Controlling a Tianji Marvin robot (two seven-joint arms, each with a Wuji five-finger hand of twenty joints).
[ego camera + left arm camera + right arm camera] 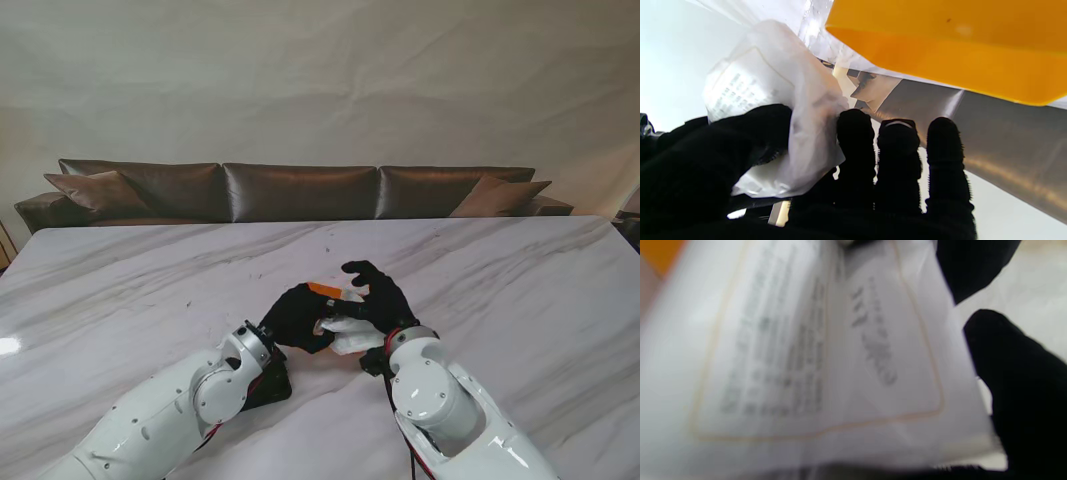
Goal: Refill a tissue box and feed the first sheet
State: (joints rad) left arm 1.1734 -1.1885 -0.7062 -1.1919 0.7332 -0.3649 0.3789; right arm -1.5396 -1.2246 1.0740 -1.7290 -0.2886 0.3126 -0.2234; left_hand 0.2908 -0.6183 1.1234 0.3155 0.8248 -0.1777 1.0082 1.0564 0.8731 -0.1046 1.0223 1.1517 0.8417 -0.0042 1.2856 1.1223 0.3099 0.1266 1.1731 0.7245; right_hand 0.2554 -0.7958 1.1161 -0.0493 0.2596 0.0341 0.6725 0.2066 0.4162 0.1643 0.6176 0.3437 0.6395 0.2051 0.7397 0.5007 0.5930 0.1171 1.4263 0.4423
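Observation:
A white plastic-wrapped tissue pack [350, 333] with printed text lies between my two black-gloved hands near the middle of the table. My left hand [298, 318] pinches a crumpled end of the wrapper [780, 110] between thumb and fingers. My right hand [378, 296] curls over the pack [826, 366] from the right, its fingers [1023, 386] along the pack's edge. An orange box [323, 290] shows just behind the pack, and its orange underside [950, 43] fills the upper right of the left wrist view. Much of the box is hidden by the hands.
The hands work on a white marble table [520, 280] that stretches wide to both sides. A brown leather sofa [300, 190] stands beyond its far edge. A grey reflective surface [1007, 140] lies under the orange box in the left wrist view.

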